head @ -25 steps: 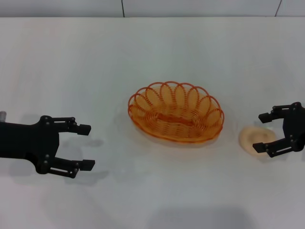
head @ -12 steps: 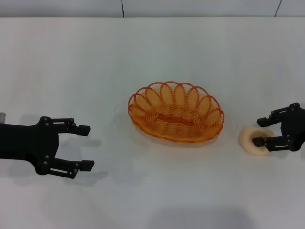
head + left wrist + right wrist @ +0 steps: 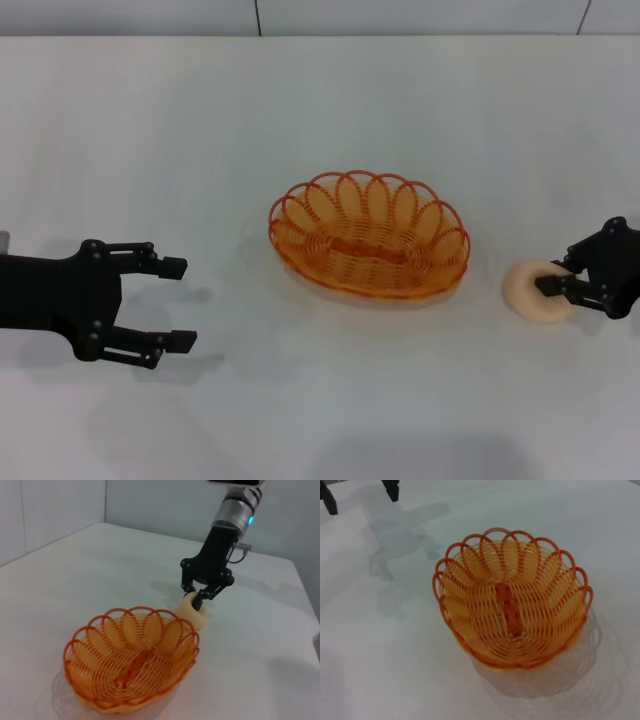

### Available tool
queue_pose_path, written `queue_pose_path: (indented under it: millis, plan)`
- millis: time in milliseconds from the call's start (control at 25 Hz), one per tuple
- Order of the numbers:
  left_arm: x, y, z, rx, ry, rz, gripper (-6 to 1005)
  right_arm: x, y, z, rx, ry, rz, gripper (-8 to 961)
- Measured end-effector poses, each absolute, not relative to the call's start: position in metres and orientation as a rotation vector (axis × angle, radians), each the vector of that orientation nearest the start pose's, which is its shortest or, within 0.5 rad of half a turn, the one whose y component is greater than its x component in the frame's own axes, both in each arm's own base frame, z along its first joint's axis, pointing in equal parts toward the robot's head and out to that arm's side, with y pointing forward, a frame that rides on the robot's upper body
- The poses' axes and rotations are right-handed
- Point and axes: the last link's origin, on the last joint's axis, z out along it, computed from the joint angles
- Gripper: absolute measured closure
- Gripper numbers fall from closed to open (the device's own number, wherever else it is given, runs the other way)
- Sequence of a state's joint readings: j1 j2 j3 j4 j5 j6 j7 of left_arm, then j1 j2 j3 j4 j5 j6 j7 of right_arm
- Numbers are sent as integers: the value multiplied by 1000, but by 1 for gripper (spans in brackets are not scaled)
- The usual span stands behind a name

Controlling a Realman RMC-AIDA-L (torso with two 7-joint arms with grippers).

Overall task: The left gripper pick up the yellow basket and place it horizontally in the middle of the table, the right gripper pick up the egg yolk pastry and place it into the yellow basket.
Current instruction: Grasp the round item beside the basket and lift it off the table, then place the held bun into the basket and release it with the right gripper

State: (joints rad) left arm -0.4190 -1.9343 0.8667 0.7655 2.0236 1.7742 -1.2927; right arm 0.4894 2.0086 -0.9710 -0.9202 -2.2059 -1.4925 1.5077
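Objects: 1 yellow basket [image 3: 369, 236] mid-table, 1 egg yolk pastry [image 3: 538, 291] pinched in right gripper [image 3: 556, 280], left gripper [image 3: 178, 304] agape

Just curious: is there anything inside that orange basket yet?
No. The oval orange-yellow woven wire basket holds nothing; its woven bottom shows bare. The round cream pastry sits outside, in the right end effector.

The right gripper [image 3: 557, 279] has closed onto the egg yolk pastry [image 3: 530, 292].

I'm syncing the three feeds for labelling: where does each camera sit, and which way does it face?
Head: above, looking forward and down at the table; left gripper open, right gripper shut on the pastry.
Left wrist: faces across the basket toward the right gripper.
Right wrist: looks down at the basket, left fingertips beyond.
All share the basket.
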Motion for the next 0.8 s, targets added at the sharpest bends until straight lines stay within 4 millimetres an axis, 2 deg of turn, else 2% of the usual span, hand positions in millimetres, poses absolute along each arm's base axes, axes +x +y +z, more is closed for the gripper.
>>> queue_pose_path:
  millis: [280, 520, 800]
  plan:
    - [-293, 289, 46, -2992, -374, -443, 138, 269, 338, 32, -2882, 388, 92, 833]
    - [-292, 291, 47, -2991, -371, -444, 138, 238, 341, 51, -2854, 331, 329, 895]
    - [-289, 293, 46, -2995, -367, -443, 138, 208, 343, 54, -2841, 298, 577, 900]
